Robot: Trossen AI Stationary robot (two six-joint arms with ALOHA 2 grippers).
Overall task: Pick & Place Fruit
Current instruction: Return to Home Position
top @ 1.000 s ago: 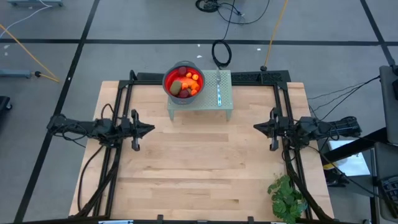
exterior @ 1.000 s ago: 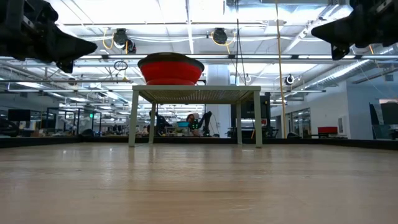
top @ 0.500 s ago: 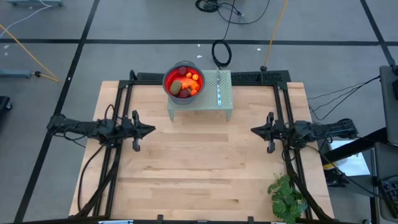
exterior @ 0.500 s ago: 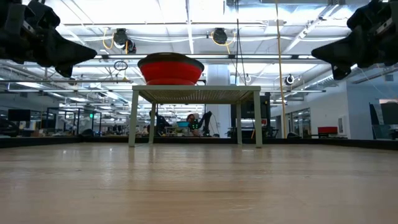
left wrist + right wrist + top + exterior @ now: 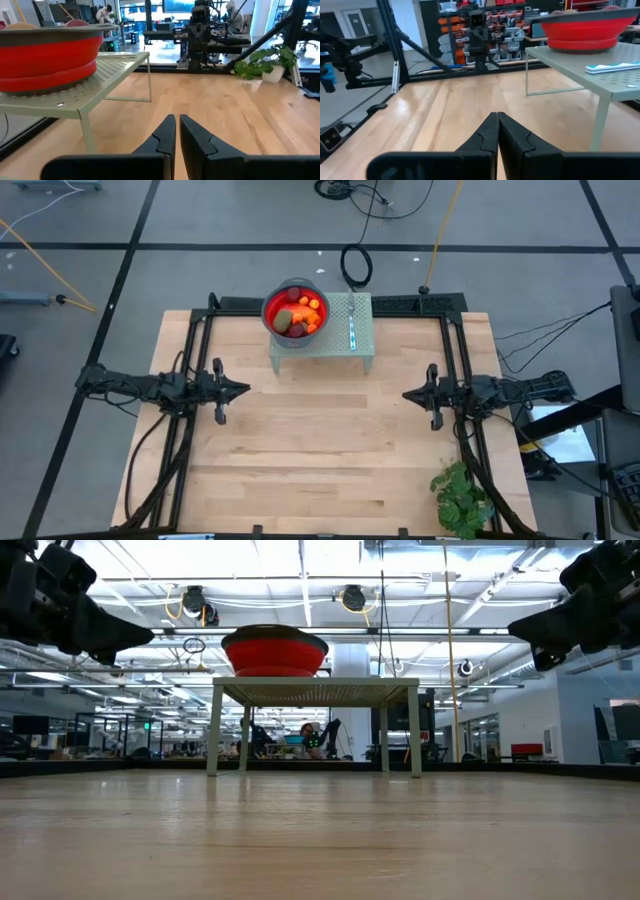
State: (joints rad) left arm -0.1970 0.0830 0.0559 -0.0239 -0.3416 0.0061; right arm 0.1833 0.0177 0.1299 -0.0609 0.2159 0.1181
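Note:
The fruit, orange, dark red and olive-brown pieces, lies in a red bowl with a grey rim. The bowl stands on the left part of a pale green perforated stand at the table's far edge. My left gripper hovers shut and level over the table's left side, pointing toward the middle. My right gripper hovers shut and level over the right side, facing it. Both are well short of the bowl and hold nothing. In the left wrist view the bowl shows off to one side of the fingers.
A thin silver knife lies on the stand beside the bowl. A green leafy plant sits at the table's near right corner. Black frame rails run along the table's left, right and far sides. Bare wood lies between the two grippers.
My right gripper has sunk a little and crept toward the table's middle, staying shut. My left gripper's tip has dipped slightly until it points level. The bowl and fruit have not moved.

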